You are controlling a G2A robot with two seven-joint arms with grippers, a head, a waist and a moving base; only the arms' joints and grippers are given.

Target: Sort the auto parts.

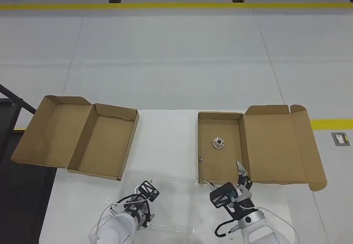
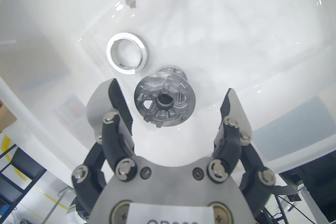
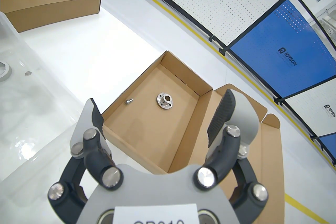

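Left gripper (image 2: 170, 89) is pointing down at the white table (image 1: 164, 165), jaws standing wide apart, nothing clamped. The toothed hub (image 2: 164, 104), grey cast metal with a centre bore, is sitting toothed face up between the two pads, closer to one pad than the other and, as far as I can tell, touching neither. The aluminium ring (image 2: 127, 53) is lying flat just beyond the fingertips, beside the hub but apart from it. A small dark fleck (image 2: 130, 1) is sitting further out past the ring.

Right gripper (image 3: 160, 97) is hanging over the near edge of the right cardboard box (image 3: 147, 130), jaws also spread, holding nothing. The flanged bushing (image 3: 164, 99) is sitting flat on the box floor ahead of the fingertips, roughly on the gap's centreline. The small pin (image 3: 128, 101) is lying near it on the same floor, off towards one finger. The box lid is lying folded open on the far side from the left gripper.

The left cardboard box (image 1: 103, 146) is sitting open well ahead of the left gripper, well apart from both grippers.
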